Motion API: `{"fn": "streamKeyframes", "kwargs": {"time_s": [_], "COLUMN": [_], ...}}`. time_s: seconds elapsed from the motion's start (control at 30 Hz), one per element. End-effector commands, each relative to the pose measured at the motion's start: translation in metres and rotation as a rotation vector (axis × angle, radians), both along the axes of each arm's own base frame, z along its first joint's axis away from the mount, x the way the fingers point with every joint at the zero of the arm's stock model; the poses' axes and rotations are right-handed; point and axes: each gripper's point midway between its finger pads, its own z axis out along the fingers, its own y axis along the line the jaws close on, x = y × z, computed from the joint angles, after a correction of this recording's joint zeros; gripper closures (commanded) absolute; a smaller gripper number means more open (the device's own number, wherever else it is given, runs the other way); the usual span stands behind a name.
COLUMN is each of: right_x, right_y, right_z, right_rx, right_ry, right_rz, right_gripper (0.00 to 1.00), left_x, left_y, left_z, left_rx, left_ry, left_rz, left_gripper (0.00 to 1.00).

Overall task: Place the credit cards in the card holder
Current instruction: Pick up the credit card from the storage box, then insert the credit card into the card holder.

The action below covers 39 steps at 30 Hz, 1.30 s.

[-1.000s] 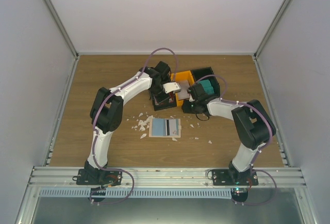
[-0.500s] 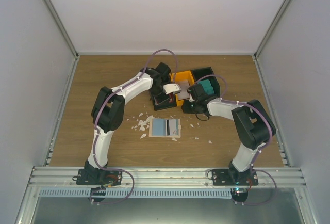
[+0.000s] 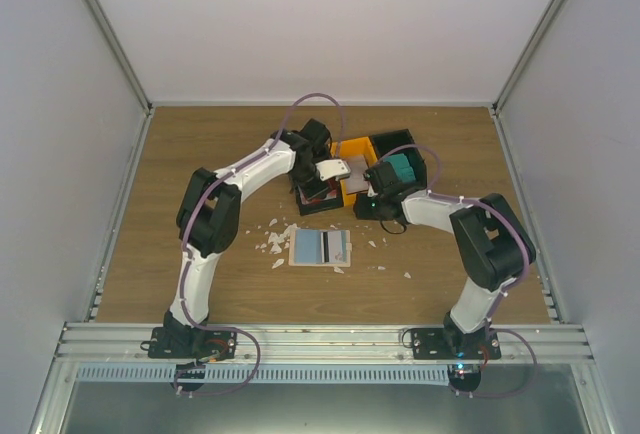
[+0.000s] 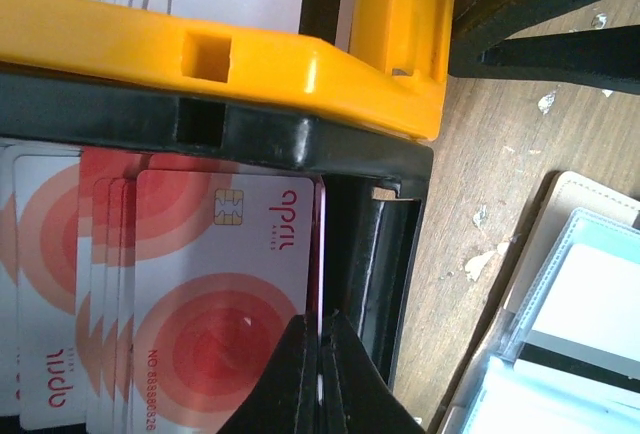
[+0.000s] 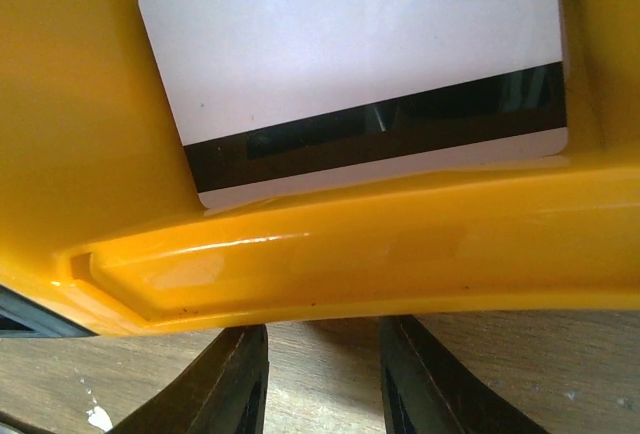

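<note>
Top view: card holder point(image 3: 320, 247) lying open and flat on the table point(image 3: 180, 174), near the middle, with white scraps point(image 3: 272, 239) just beside it. Beyond it, a cluster of bins: a black bin point(image 3: 318, 204), an orange bin point(image 3: 356, 159), and a second black bin holding teal cards point(image 3: 401, 168). Left arm point(image 3: 250, 166) bent over the first black bin, right arm point(image 3: 440, 209) at the near side of the orange bin.

Left wrist view: left gripper point(image 4: 320, 379) pinched shut on the edge of the top red-and-white card point(image 4: 225, 294), which heads a fanned stack inside the black bin. Card holder at the lower right, apart from the bin, with a striped card point(image 4: 590, 294) in or on its pocket; hard to tell which.

Right wrist view: right gripper point(image 5: 325, 379) with fingers apart, gripping nothing, bare wood between them, just below the orange bin's outer wall. Inside the bin, a pale card point(image 5: 360, 74) with a dark stripe.

Judged progress: early. At most one card in the card holder. Cards left in all three bins. One red-and-white card gripped but apparently not yet lifted out.
</note>
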Motion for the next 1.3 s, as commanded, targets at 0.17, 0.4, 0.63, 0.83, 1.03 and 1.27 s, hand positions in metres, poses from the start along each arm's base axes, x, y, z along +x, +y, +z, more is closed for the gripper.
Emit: {"fn": "streamKeyframes", "kwargs": {"time_s": [0.17, 0.4, 0.63, 0.83, 1.03, 1.27], "right_x": [0.011, 0.01, -0.022, -0.062, -0.08, -0.094], "right_y": [0.004, 0.02, 0.063, 0.083, 0.097, 0.115], "right_z": [0.044, 0.126, 0.219, 0.269, 0.283, 0.293], "right_rx": [0.079, 0.259, 0.603, 0.853, 0.942, 1.022], "right_ry": [-0.102, -0.264, -0.36, -0.368, -0.317, -0.25], "right_rz": [-0.015, 0.062, 0.295, 0.406, 0.449, 0.498], "right_gripper": [0.66, 0.6, 0.5, 0.39, 0.38, 0.49], "left_x": [0.017, 0.037, 0.004, -0.047, -0.093, -0.117], "left_y": [0.007, 0.026, 0.042, 0.069, 0.07, 0.071], "left_z": [0.066, 0.146, 0.221, 0.255, 0.274, 0.284], "left_rx": [-0.062, -0.246, -0.733, -1.042, -1.179, -1.206], "left_ry": [-0.201, -0.307, -0.058, 0.222, 0.44, 0.593], "left_rz": [0.098, 0.315, 0.503, 0.533, 0.462, 0.452], "left_gripper": [1.0, 1.0, 1.0, 1.0, 1.0, 1.0]}}
